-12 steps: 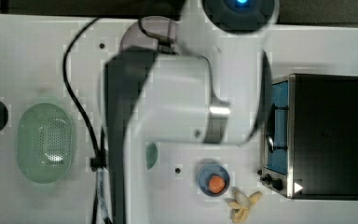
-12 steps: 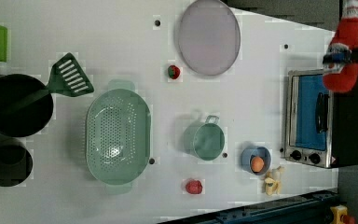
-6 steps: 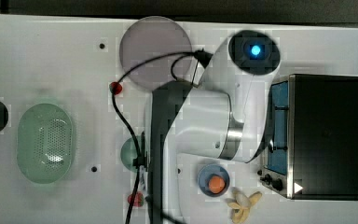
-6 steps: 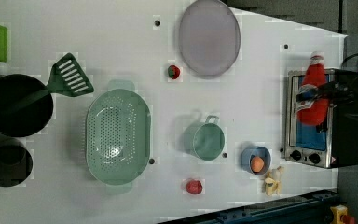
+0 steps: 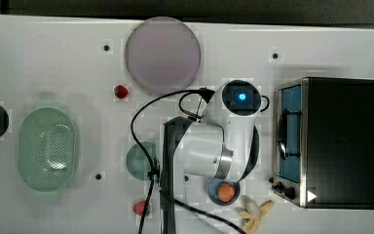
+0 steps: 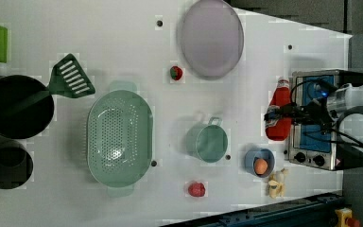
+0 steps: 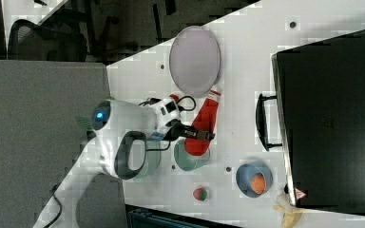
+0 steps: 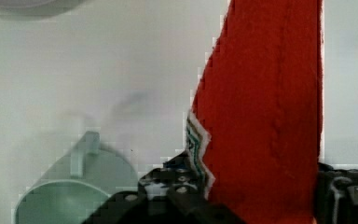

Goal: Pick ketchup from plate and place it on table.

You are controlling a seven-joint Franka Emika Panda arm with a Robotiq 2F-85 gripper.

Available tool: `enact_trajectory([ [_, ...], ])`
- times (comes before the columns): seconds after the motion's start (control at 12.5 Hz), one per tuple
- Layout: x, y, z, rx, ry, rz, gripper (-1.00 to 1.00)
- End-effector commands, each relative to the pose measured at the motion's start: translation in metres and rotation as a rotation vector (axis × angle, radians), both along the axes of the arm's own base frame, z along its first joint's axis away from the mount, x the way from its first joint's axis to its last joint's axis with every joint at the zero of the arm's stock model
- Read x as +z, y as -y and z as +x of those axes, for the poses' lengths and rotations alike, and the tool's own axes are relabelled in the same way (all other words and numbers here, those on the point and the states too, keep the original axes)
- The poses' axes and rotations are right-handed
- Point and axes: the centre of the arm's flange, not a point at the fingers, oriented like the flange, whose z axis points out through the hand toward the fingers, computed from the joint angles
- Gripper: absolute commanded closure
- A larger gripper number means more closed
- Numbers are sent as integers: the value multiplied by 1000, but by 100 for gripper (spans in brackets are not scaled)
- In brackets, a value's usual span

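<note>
**Ketchup off the plate, set-down on the table pending**

I am carrying the ketchup in the gripper, whose fingers are clamped across the bottle's lower body; in the wrist view the red bottle is sitting between the dark fingers, white label edge just showing. The plate is lying bare near the table's far edge in the top view, so I am judging the pick as done and the transport leg as the step in hand. The bottle is hanging over open white surface between the plate and the toaster oven, close to the oven's door, with the green cup and the blue bowl holding an orange nearby. Whether its base is touching the table I cannot tell. The arm is reaching out over the middle of the table, wrist bent down, cable looping beside it. The next move, as I read it, is calling for a straight lowering onto bare surface clear of the oven door and cup, then opening the fingers once the bottle is resting
</note>
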Motion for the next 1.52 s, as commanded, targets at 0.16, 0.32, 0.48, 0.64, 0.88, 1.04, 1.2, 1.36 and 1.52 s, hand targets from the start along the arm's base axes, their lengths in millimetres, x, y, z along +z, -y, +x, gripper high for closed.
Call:
enact_trajectory([
  [0.16,-26,3,7,-44,27,-18,-19],
  [0.32,-47,3,7,-45,16,-18,-19],
  [0.48,-56,2,10,-44,35,-22,-19],
  [0.64,-53,2,12,-45,59,-26,-44],
  [0.88,-24,-3,24,-32,104,-26,-100],
  [1.04,9,-7,31,-31,121,-25,-100],
  [1.2,68,-10,46,-85,193,-36,-100],
  [1.36,135,-15,55,-215,239,-47,-100],
  [1.52,196,-20,54,-361,232,-60,-100],
])
